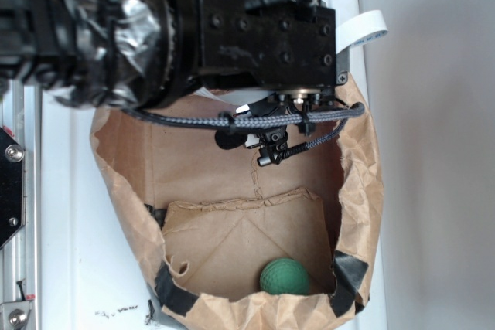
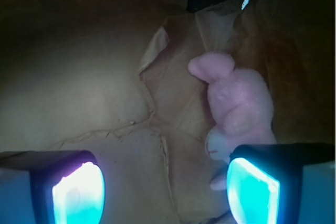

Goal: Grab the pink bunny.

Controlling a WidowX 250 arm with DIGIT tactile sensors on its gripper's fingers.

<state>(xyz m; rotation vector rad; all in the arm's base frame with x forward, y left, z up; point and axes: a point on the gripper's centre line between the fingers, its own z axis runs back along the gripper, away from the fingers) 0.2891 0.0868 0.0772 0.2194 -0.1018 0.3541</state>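
Paper bag (image 1: 124, 191) holds one pink bunny (image 2: 239, 103), one green ball (image 1: 284, 277).

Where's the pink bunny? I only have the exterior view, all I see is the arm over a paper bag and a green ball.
Observer: The wrist view shows the pink bunny lying on the bag's floor, close to the bag's wall.
Operator: Hand open?
Observer: Yes. The hand is open, its fingers spread wide, nothing between them.
Operator: Lined up on it?
Observer: Not centred. The bunny sits off to the right in the wrist view, its white muzzle just behind the right-hand finger.
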